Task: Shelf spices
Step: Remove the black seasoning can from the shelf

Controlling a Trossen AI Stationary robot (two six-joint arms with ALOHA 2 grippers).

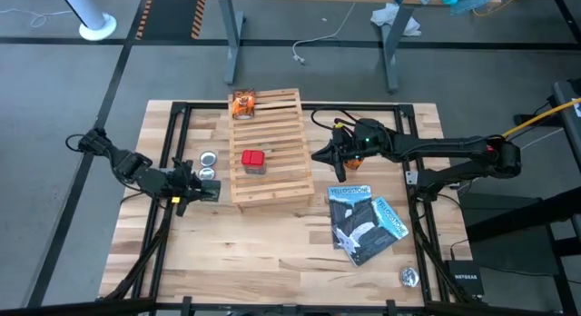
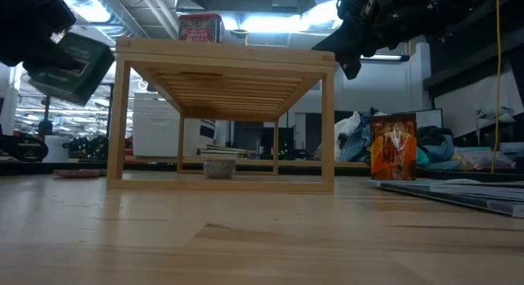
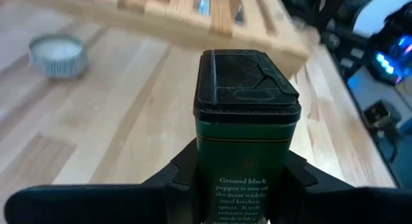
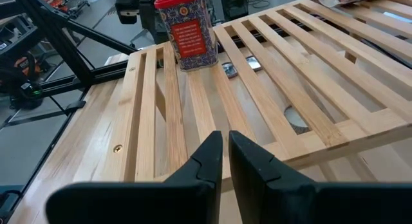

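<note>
A light wooden slatted shelf [image 1: 266, 148] stands on the butcher-block counter [image 1: 272, 243], near its middle. On top of the shelf, a red spice tin [image 1: 253, 161] stands upright near the centre of the slats, and an orange-brown crinkly packet [image 1: 242, 103] sits at the far corner. The left end effector [image 1: 198, 186], just beside the shelf's left edge, is clamped on a dark green tin of ground black pepper [image 3: 246, 130] with a black lid; in the low view the tin hangs tilted above the counter, clear of the shelf. A round silver tin [image 1: 209, 158] lies on the counter near it. The right end effector [image 4: 224, 161] hovers at the shelf's right edge, its fingers nearly together and holding nothing. Two blue-and-black booklets [image 1: 365, 222] lie right of the shelf.
</note>
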